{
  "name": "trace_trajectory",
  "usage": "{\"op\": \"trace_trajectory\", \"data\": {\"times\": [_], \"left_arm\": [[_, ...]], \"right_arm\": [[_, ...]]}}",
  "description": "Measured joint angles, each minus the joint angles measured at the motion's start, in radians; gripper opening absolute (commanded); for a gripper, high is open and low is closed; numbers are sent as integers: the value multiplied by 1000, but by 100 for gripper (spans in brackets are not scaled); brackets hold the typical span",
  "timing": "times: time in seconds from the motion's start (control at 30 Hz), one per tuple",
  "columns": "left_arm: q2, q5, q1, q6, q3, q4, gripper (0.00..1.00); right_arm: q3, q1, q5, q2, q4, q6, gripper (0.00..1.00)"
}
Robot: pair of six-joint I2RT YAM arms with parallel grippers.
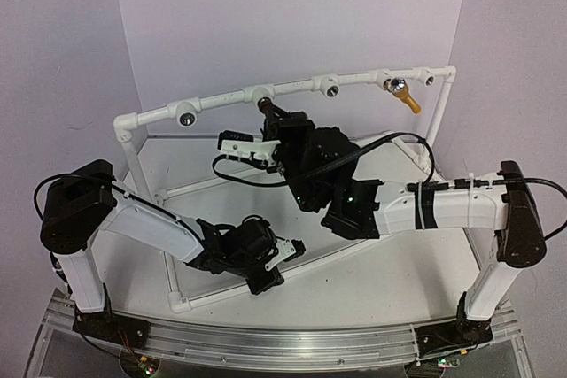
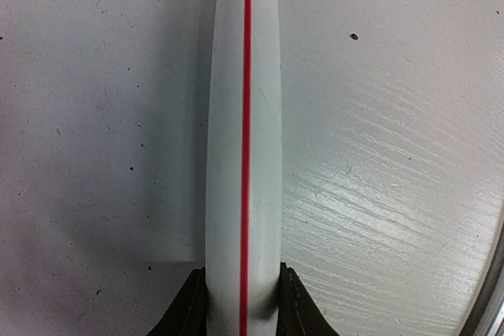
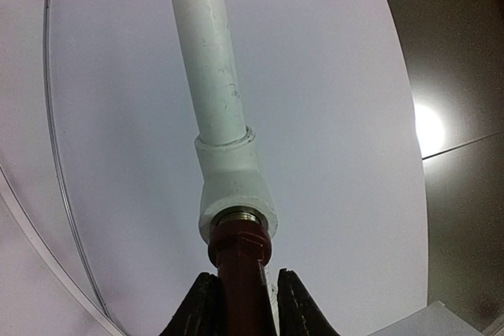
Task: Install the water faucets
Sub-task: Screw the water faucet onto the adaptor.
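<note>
A dark reddish-brown water faucet (image 3: 240, 261) (image 1: 267, 106) has its threaded end in a white socket (image 3: 235, 186) on the top rail of the white pipe frame (image 1: 221, 97). My right gripper (image 3: 240, 304) (image 1: 274, 117) is shut on this faucet's body. A yellow-orange water faucet (image 1: 406, 97) with a silvery end hangs from a socket further right on the same rail. Low at the front, my left gripper (image 2: 243, 308) (image 1: 280, 256) is shut on the frame's lower pipe (image 2: 244, 139), white with a red stripe, one finger on each side.
Open sockets with dark holes sit on the top rail at the left (image 1: 186, 118), the middle (image 1: 330, 88) and the far right (image 1: 429, 79). The frame's white posts (image 1: 133, 157) stand on the white table (image 2: 394, 155). A black cable (image 1: 235, 176) loops beside the right wrist.
</note>
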Motion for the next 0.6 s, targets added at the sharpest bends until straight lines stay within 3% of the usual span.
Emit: {"op": "trace_trajectory", "data": {"times": [0.33,0.6], "left_arm": [[4,12,6,4,0,8,0],[10,18,11,5,0,23,0]], "right_arm": [[41,-4,34,39,16,-18,0],[110,-5,75,40,-129,173,0]]}}
